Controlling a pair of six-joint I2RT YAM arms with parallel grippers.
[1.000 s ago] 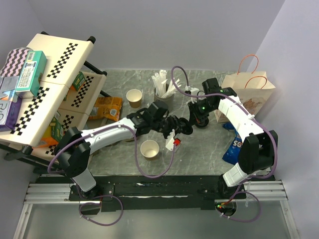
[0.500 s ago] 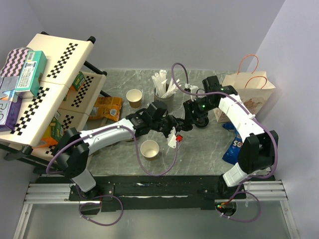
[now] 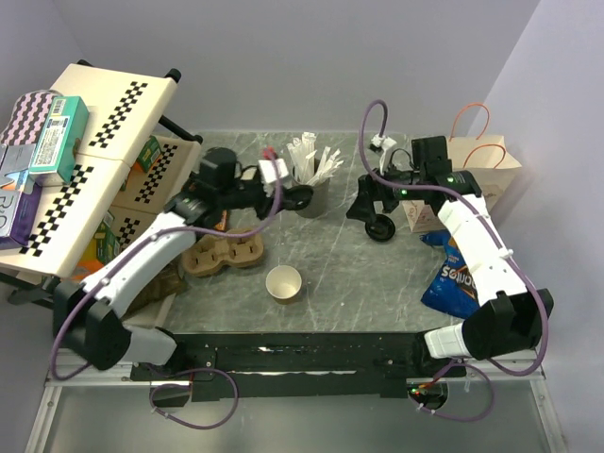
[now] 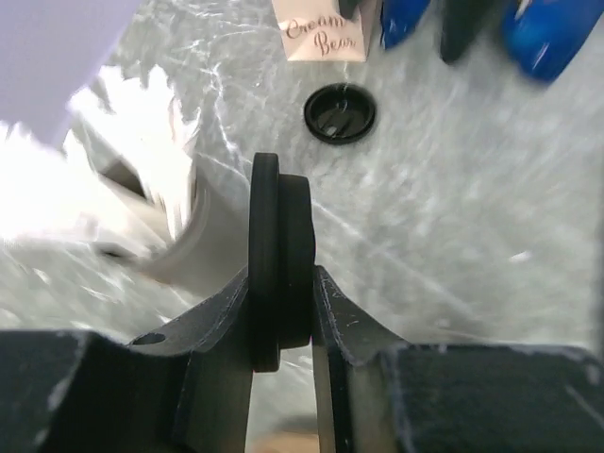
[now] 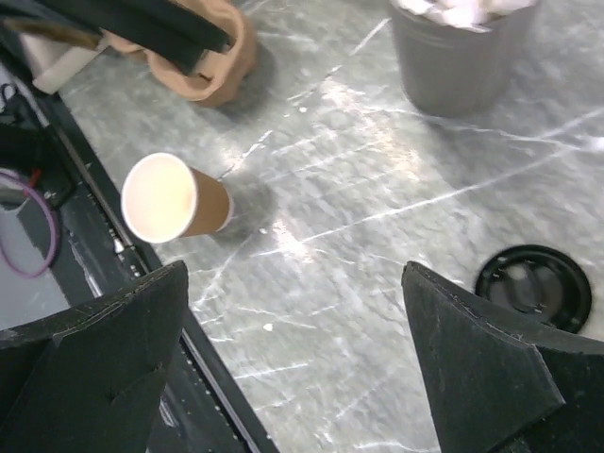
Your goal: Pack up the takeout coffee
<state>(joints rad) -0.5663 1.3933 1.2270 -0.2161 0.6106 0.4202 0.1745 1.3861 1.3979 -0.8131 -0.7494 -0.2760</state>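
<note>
Nearest the arm bases, an open-topped kraft-paper cup stands upright on the marble-patterned bench. It shows white inside and is well in front of the grey stick cup, slightly to its left. A blue snack bag lies about as near, far to the right of the stick cup. The moulded cardboard cup carrier lies in front of the stick cup and further to its left.

A loose black lid lies flat on the bench, right of the stick cup and a little nearer than it. Just over that lid hangs the right end effector, released, its jaws spread wide with only bench between them. The left end effector sits just beside the stick cup's left side, clenched on a second black lid, which it holds on edge between the fingers. Well right of the stick cup sits a paper bag with orange handles.
</note>
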